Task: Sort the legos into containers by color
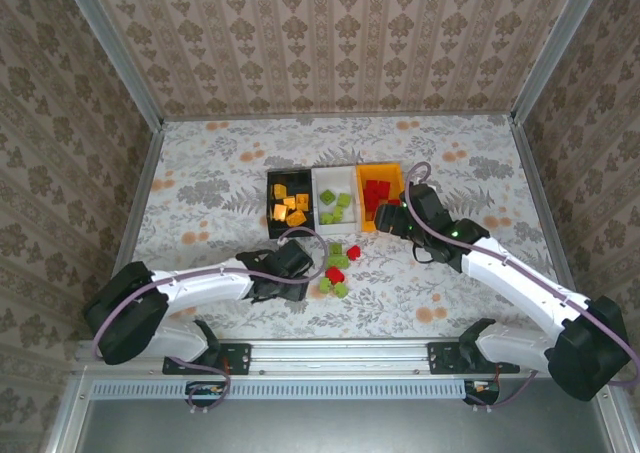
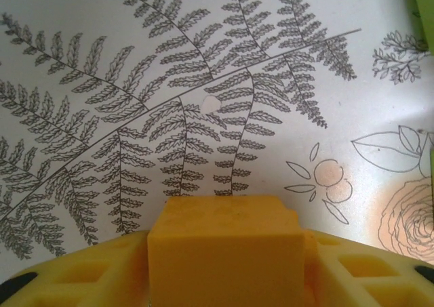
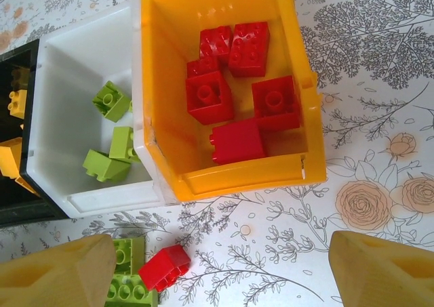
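Note:
The three containers stand side by side mid-table: a black bin [image 1: 273, 185] with orange-yellow legos, a white bin [image 1: 322, 176] with light green ones and an orange bin [image 1: 383, 169] with red ones. Loose red and green legos [image 1: 338, 271] lie in front of them. My left gripper [image 1: 291, 262] hangs low just left of that pile. In the left wrist view it [image 2: 227, 283] is closing on an orange-yellow lego [image 2: 227, 236] above the patterned cloth. My right gripper [image 3: 220, 280] is open over the cloth just in front of the orange bin [image 3: 237, 175], with a red lego [image 3: 165, 266] and green legos [image 3: 127, 254] by its left finger.
The patterned tablecloth [image 1: 470, 183] is walled in on three sides by wallpapered panels. The arm bases sit on a rail [image 1: 330, 358] at the near edge. Open cloth lies left of the black bin and right of the orange bin.

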`<action>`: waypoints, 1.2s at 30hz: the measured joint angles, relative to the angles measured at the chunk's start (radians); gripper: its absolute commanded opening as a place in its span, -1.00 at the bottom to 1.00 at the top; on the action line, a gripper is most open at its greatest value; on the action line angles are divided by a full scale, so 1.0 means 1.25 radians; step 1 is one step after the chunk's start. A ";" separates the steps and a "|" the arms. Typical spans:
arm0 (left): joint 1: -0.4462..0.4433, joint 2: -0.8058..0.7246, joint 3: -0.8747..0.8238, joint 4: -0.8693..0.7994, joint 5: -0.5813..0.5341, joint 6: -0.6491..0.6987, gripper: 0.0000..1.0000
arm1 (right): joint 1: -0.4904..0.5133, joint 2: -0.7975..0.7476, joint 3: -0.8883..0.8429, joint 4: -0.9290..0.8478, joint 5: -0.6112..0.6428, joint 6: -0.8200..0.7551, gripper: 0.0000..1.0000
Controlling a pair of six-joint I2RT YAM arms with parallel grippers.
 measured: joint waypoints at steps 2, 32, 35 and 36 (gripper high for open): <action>-0.001 -0.003 0.000 -0.001 -0.003 0.000 -0.08 | -0.001 -0.005 0.000 0.000 0.000 0.000 0.67; 0.312 0.326 0.532 -0.027 0.025 0.160 0.07 | -0.001 -0.063 -0.092 0.000 -0.042 0.017 0.68; 0.316 0.329 0.535 -0.027 0.027 0.165 0.32 | 0.006 -0.065 -0.112 0.001 -0.066 0.017 0.68; 0.316 0.328 0.537 -0.026 0.028 0.164 0.40 | 0.010 -0.064 -0.117 0.001 -0.072 0.017 0.68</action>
